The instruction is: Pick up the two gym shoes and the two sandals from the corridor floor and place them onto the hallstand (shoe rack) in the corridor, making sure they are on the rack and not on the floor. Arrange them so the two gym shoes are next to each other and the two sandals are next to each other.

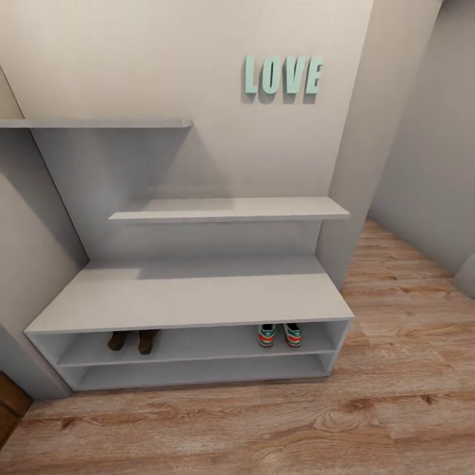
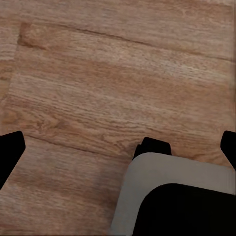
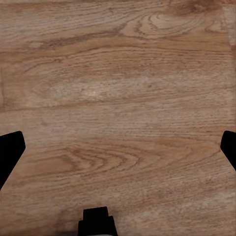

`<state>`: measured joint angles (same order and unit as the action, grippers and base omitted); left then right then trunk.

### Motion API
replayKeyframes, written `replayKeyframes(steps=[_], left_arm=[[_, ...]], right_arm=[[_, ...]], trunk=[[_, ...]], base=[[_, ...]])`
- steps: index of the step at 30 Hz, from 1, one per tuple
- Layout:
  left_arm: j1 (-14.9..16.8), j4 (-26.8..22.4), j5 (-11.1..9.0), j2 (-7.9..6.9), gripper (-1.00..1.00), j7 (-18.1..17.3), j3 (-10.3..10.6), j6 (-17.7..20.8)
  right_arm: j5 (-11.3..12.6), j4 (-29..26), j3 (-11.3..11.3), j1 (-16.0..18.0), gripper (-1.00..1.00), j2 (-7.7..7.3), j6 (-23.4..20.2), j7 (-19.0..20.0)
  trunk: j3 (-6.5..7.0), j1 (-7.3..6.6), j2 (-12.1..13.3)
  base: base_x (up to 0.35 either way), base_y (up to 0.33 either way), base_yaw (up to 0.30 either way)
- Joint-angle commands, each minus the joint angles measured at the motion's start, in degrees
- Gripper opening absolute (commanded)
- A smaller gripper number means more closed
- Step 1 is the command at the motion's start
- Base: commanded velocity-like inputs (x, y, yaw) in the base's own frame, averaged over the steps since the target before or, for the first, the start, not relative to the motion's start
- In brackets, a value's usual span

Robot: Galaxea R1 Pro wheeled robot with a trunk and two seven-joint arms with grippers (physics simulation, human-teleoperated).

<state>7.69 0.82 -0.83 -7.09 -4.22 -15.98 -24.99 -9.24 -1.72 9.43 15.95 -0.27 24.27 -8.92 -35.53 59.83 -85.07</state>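
I am looking down the left gripper [image 2: 118, 147]: its two dark fingertips [image 2: 11, 150] are sitting at opposite edges of the left wrist view, spread wide and grasping nothing, with bare corridor floor [image 2: 98, 88] lying between them and part of the robot's grey and black body [image 2: 172, 196] showing below. I am reading the right gripper [image 3: 118, 147] the same way: fingertips [image 3: 10, 150] parted to the edges of the right wrist view, released, touching nothing, hanging over wood-grain planks. From the head view I am listing, left to right: a brown corner of furniture [image 1: 10, 406] at the lower left edge; the hallstand [image 1: 191, 297], a pale grey unit standing against the wall with a bare bench top, two staggered shelves on its back panel and two low open shelf rows; the two sandals [image 1: 132, 340] sitting side by side at the left of the upper open row, dark brown, partly shaded under the bench top; the two gym shoes [image 1: 279, 334] sitting side by side at the right of that same row, heels facing me, well apart from the sandals. Above, mint LOVE letters [image 1: 282, 74] are hanging on the beige wall. The plank floor is running along the front of the rack and off to the right.
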Motion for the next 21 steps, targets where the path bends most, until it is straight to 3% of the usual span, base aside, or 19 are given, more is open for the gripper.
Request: replayKeyframes(steps=[1, 9, 21], left_arm=[[0.0, 0.4, -0.1, 0.21, 1.00, -0.4, -0.5, -0.2], [0.0, 1.5, -0.1, 1.83, 1.00, -0.4, -0.5, -0.2], [0.0, 1.6, -0.1, 2.07, 1.00, -0.4, -0.5, -0.2]], right_arm=[[-0.6, 0.1, 0.4, 0.0, 1.00, 0.01, 0.2, -0.2], [-0.6, 0.1, 0.4, 0.0, 1.00, 0.01, 0.2, -0.2], [-0.6, 0.1, 0.4, 0.0, 1.00, 0.01, 0.2, -0.2]], trunk=[[-0.05, 0.00, 0.0], [-0.05, 0.00, 0.0], [-0.05, 0.00, 0.0]], base=[[0.000, 0.000, 0.000], [0.000, 0.000, 0.000], [0.000, 0.000, 0.000]])
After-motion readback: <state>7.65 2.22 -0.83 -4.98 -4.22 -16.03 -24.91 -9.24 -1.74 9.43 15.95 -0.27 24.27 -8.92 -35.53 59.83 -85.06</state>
